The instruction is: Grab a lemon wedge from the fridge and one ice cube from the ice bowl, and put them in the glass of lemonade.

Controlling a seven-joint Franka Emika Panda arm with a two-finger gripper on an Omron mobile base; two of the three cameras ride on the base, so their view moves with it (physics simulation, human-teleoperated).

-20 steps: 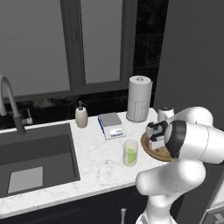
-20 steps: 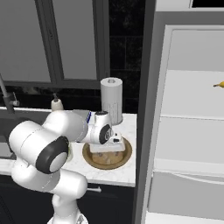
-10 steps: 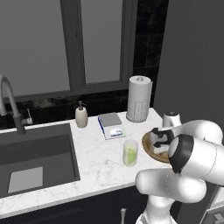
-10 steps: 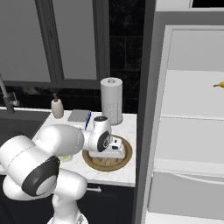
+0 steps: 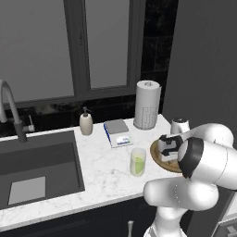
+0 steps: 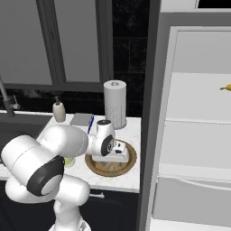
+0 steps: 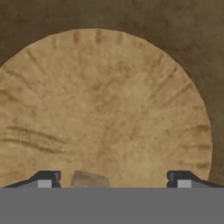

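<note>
Hand view: the gripper, jaws spread wide and grasping nothing, hangs over the round, grainy wooden ice bowl. A pale, blocky lump sits between its fingertips.

On the white marble worktop, a paper-towel roll stands upright at the back by the window. Left of the roll lies a small scale, then a soap dispenser, then the sink with its curved tap. A banana lies on a white shelf, right of the roll.
</note>
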